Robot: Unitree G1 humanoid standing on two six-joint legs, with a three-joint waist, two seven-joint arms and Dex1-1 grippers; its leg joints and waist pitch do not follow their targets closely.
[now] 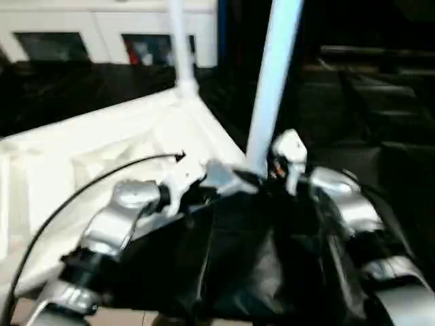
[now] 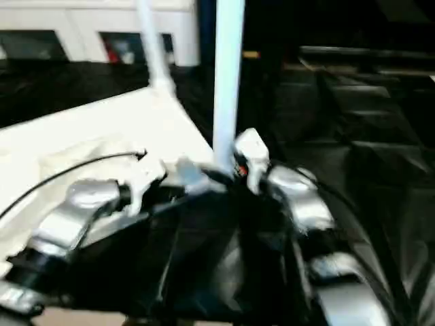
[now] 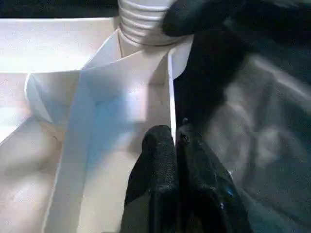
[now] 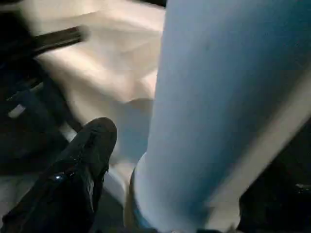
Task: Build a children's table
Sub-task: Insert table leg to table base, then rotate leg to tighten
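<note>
Lying upside down, the tabletop (image 1: 102,146) is steadied by the closed left gripper (image 3: 175,141); the near leg (image 1: 272,81) is straddled loosely by the right gripper (image 4: 165,160).

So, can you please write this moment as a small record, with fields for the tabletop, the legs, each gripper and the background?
tabletop: white tabletop, lying upside down with its ribbed underside up
near leg: white leg standing upright in the near corner socket
far leg: second leg standing at the far corner
left gripper: left gripper shut, fingers together at the tabletop's edge wall
right gripper: right gripper beside the base of the near leg; one finger apart from it
background: white cabinet behind
</note>
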